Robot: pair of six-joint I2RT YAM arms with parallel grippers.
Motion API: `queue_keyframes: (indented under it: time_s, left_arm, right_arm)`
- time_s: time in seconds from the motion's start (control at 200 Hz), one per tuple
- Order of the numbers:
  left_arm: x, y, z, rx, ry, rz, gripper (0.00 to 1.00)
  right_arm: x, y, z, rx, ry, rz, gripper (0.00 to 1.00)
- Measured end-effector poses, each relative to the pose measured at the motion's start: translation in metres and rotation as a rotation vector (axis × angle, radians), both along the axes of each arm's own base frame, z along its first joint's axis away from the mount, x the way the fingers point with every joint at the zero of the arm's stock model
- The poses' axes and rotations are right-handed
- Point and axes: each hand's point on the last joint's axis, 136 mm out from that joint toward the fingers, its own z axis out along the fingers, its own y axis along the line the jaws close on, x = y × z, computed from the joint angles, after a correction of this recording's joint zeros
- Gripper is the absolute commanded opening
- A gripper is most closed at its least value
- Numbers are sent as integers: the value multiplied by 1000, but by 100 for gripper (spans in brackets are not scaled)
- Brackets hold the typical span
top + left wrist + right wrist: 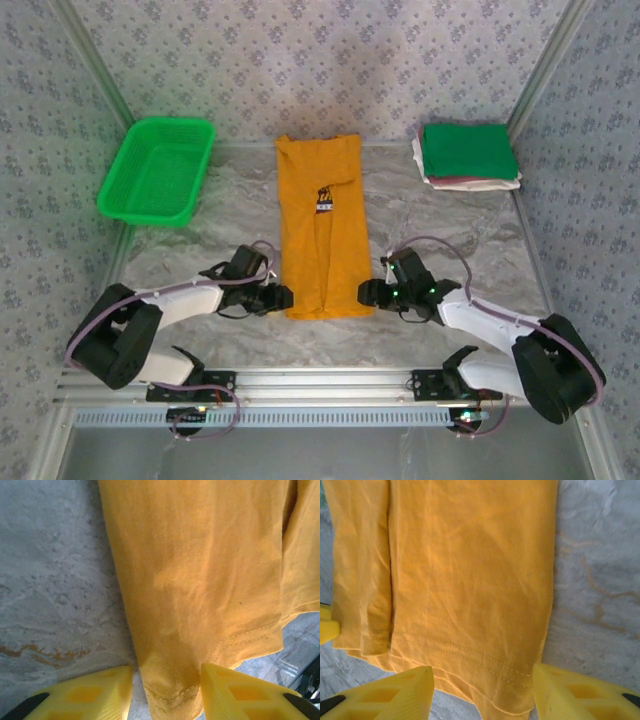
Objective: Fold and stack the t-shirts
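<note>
The orange-yellow t-shirt (pixel 322 225) lies folded lengthwise into a long strip down the middle of the table, its dark chest print (pixel 324 198) facing up. My left gripper (pixel 280 298) sits at the strip's near left corner. In the left wrist view it is open (pixel 167 697), with the hem corner (pixel 170 685) between its yellow fingers. My right gripper (pixel 368 292) is at the near right corner. In the right wrist view it is open wide (pixel 482 695) astride the stitched hem (pixel 485 665). At the back right, a folded green tee (pixel 468 150) tops maroon and white ones (pixel 470 183).
A green plastic mesh basket (pixel 158 170) stands at the back left. Patterned walls close in the marble table (pixel 200 240) on three sides. A metal rail (pixel 330 380) carrying both arm bases runs along the near edge.
</note>
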Motion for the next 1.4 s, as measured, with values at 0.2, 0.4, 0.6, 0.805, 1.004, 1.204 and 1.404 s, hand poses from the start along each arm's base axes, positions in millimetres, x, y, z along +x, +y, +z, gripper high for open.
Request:
queue_keyframes:
  time_s: [0.2, 0.4, 0.6, 0.805, 1.004, 1.204, 1.404]
  left_arm:
    - [1, 1, -3, 10, 4, 4, 34]
    - [1, 1, -4, 17, 3, 5, 27]
    - [1, -3, -4, 14, -11, -10, 19]
    - [4, -15, -1, -16, -47, -44, 9]
    - [7, -18, 2, -26, -67, -55, 0]
    - [7, -13, 2, 2, -77, -52, 0]
    - [8, -9, 10, 10, -106, -47, 0]
  right_arm:
    - [-10, 6, -10, -17, 43, 22, 55]
    - [-10, 6, -10, -12, 51, 10, 51]
    - [-11, 1, -13, -36, 61, -5, 51]
    - [-7, -7, -8, -43, 47, -34, 51]
    - [-9, -12, -18, -71, 84, -47, 51]
    - [-7, -12, -18, -70, 98, -57, 47]
    - [-6, -7, -22, -83, 127, -59, 24]
